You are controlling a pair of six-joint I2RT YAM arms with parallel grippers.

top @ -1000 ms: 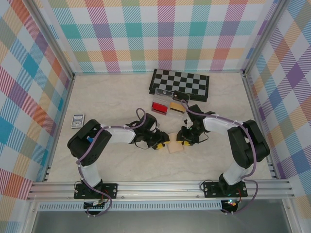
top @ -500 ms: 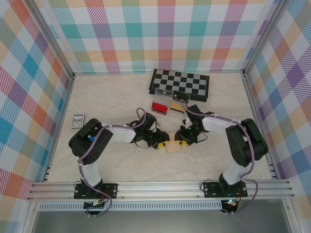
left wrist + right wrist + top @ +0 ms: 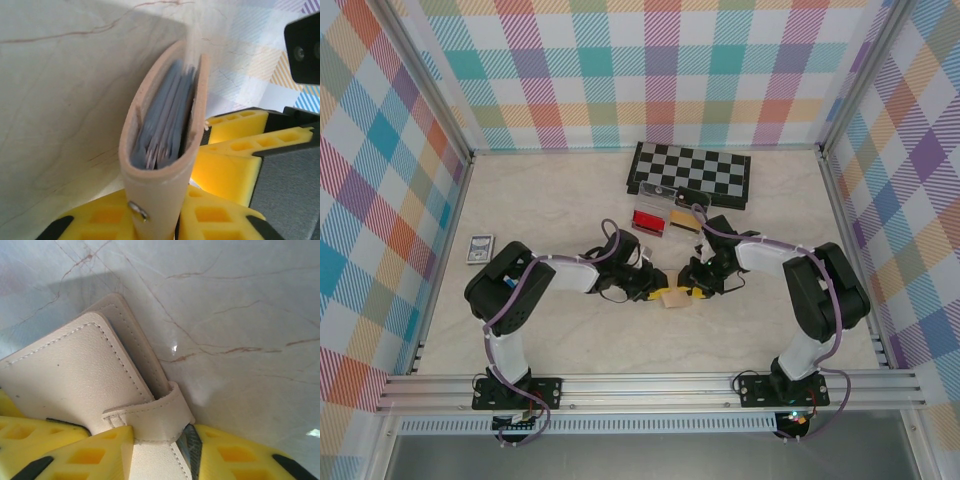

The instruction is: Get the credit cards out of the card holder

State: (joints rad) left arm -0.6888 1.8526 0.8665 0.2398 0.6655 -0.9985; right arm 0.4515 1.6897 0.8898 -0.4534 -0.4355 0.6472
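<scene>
The card holder is a pale tan folding wallet, held on edge just above the table between my two grippers. My left gripper is shut on one side of it. In the left wrist view its yellow fingers clamp the folded spine of the card holder by a small metal snap. Grey-blue leaves show inside, and I cannot tell cards from pockets. My right gripper is shut on the other side. In the right wrist view its fingers pinch the card holder at its tab.
A chessboard lies at the back. A clear tray with red and tan contents sits just in front of it, close behind the grippers. A blue-patterned playing-card box lies at the left. Checked walls with metal rails enclose the table.
Both grippers have drawn a little closer together. The card holder between them looks narrower now, folded further shut.
</scene>
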